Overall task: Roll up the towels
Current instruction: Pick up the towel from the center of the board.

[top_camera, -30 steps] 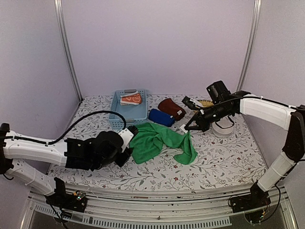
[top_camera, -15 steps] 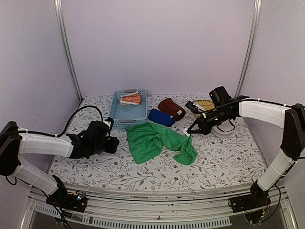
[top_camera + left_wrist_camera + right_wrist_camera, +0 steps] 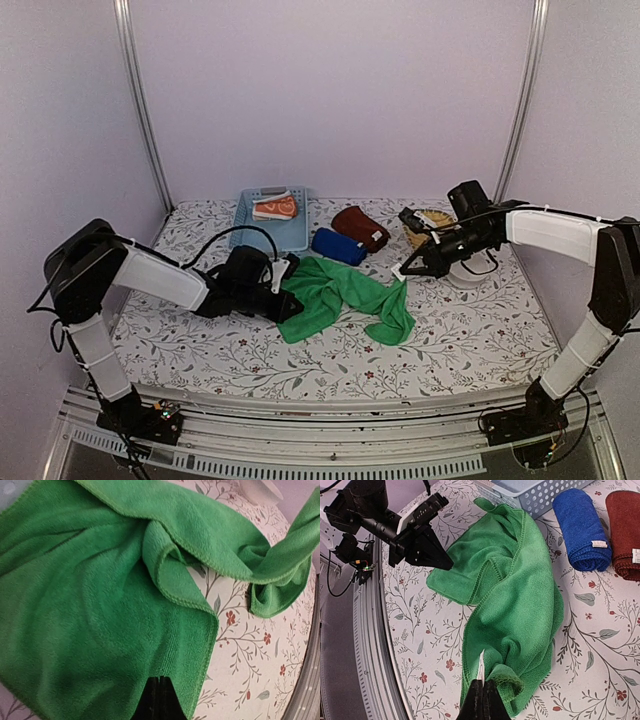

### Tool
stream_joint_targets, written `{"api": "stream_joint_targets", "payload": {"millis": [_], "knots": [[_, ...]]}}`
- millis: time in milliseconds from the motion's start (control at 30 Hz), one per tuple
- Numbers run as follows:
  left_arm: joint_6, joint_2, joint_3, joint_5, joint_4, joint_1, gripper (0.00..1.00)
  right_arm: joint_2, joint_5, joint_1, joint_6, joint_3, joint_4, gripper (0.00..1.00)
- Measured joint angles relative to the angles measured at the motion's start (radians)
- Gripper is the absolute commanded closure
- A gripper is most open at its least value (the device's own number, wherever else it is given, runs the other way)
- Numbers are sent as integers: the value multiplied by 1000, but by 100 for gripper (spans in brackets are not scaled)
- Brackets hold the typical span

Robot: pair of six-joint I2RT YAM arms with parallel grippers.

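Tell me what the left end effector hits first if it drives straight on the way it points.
The green towel. The left end effector has its shut tips at the towel's near edge, with folds directly ahead.

This is looking like a robot test booth in a lab; plain lilac wall panels [image 3: 330, 90] are enclosing a floral-patterned tabletop [image 3: 450, 345]; grey metal corner posts [image 3: 140, 100] are rising at the far corners; white-and-black robot arms [image 3: 160, 275] are reaching in from a slotted aluminium rail [image 3: 320, 458] along the near edge.

a high camera at the near edge looks down over the whole table [image 3: 450, 350]. wrist cameras sit close at opposite ends of the green towel [image 3: 340, 292], shared by all views.
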Motion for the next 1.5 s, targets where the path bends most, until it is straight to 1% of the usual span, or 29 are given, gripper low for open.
{"api": "stream_joint_targets", "payload": {"millis": [100, 200, 333, 500, 600, 633, 667, 733, 767, 800, 867, 933, 1000, 1067, 1133, 1333, 1500], "knots": [[4, 30, 8, 17, -37, -33, 100, 0, 1, -10, -1, 1, -1, 98], [-2, 32, -19, 25, -71, -66, 100, 0, 13, -26, -2, 3, -9, 98], [-29, -5, -60, 32, -79, -103, 100, -1, 36, -67, -2, 13, -32, 98], [-116, -143, -195, 71, -126, -168, 100, -56, 60, -136, 0, 36, -73, 98], [-197, -293, -296, 81, -229, -195, 100, -118, 66, -154, -3, 42, -108, 98], [-220, -356, -323, 78, -287, -201, 96, -142, 65, -155, -4, 42, -122, 98], [-239, -419, -340, 69, -351, -205, 89, -168, 61, -155, -5, 42, -138, 98], [-259, -544, -340, 41, -471, -206, 65, -208, 58, -154, -7, 43, -161, 98], [-262, -603, -327, 26, -518, -198, 58, -227, 58, -154, -8, 43, -172, 98], [-256, -648, -311, 16, -547, -190, 55, -244, 58, -154, -8, 43, -181, 98], [-248, -734, -261, -11, -597, -132, 53, -264, 59, -154, -13, 43, -190, 98], [-231, -772, -214, -35, -605, -11, 53, -263, 63, -154, -20, 43, -193, 98], [-213, -747, -180, -63, -603, 113, 54, -245, 69, -154, -25, 43, -195, 98], [-194, -694, -158, -77, -591, 194, 54, -213, 76, -154, -28, 43, -195, 98], [-168, -587, -145, -88, -554, 262, 54, -175, 84, -154, -30, 43, -194, 98], [-66, -340, -101, -80, -436, 353, 51, -130, 84, -154, -30, 43, -193, 98], [14, -238, -73, -16, -286, 402, 50, -129, 82, -154, -30, 43, -188, 98]]}}
